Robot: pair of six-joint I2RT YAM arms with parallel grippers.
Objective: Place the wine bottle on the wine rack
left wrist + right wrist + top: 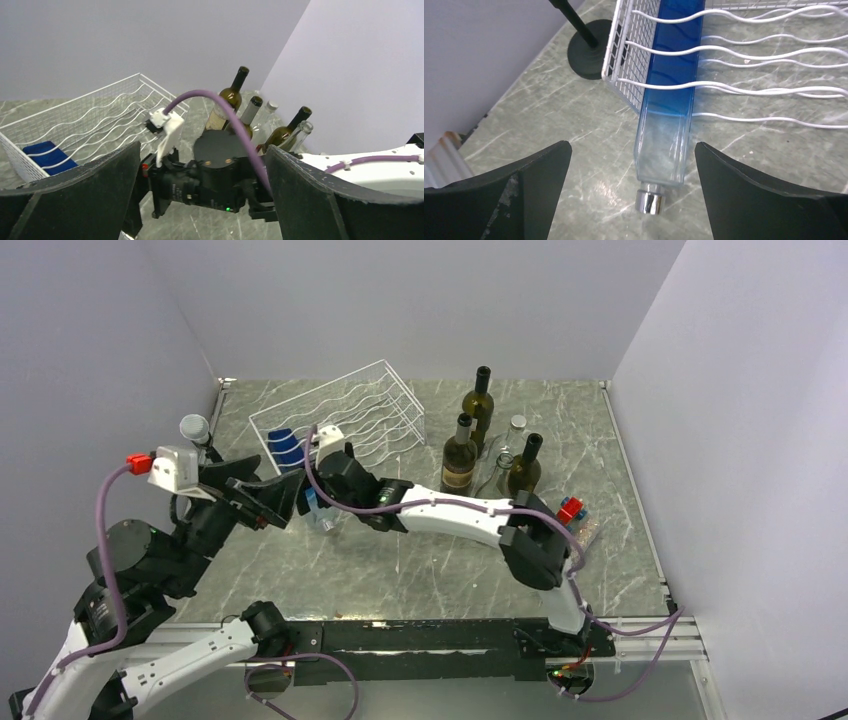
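At the left end of the white wire wine rack (629,45), the square blue-and-clear glass wine bottle (669,90) lies in a cradle, its silver cap (649,202) pointing nearward, perhaps touching the grey marble table (549,115). The right gripper (631,147) flanks its neck, spread wide and empty; the left gripper (202,150), held higher up, is also open and empty.

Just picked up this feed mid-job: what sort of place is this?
Probably a lab test cell, not a cellar: plain white walls box in a marble-look tabletop, the arms are bolted to a metal rail at its edge, and a wine rack and bottles sit staged on it.
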